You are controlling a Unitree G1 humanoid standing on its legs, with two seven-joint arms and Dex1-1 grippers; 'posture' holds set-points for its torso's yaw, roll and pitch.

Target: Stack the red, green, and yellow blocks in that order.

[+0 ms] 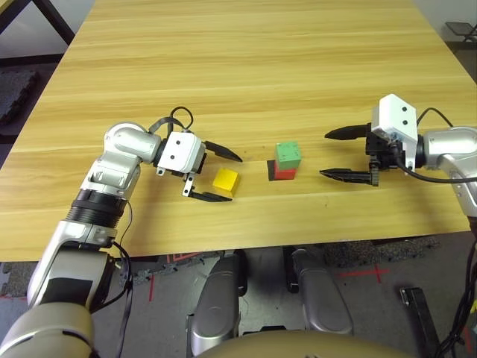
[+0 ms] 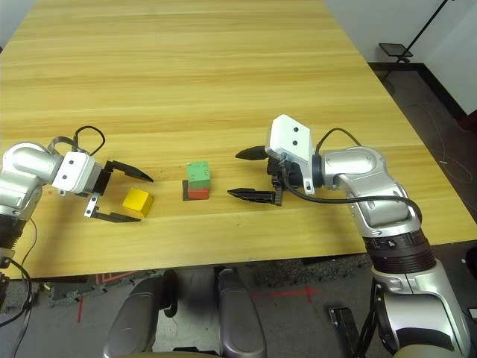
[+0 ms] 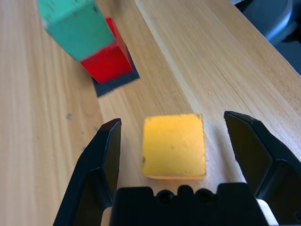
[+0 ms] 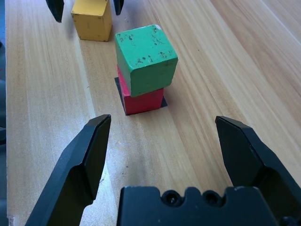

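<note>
The yellow block (image 1: 226,181) lies between the left gripper's (image 1: 217,173) spread fingers, untouched (lined up for pinching). Green (image 1: 288,154) tops red (image 1: 283,173) beyond the right gripper's (image 1: 341,154) spread fingers.

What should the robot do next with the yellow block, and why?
Probably close the left gripper on the yellow block. Its open fingers already stand on either side of that block on the table, apart from it. The green block sits on the red block, so yellow alone is left.
</note>
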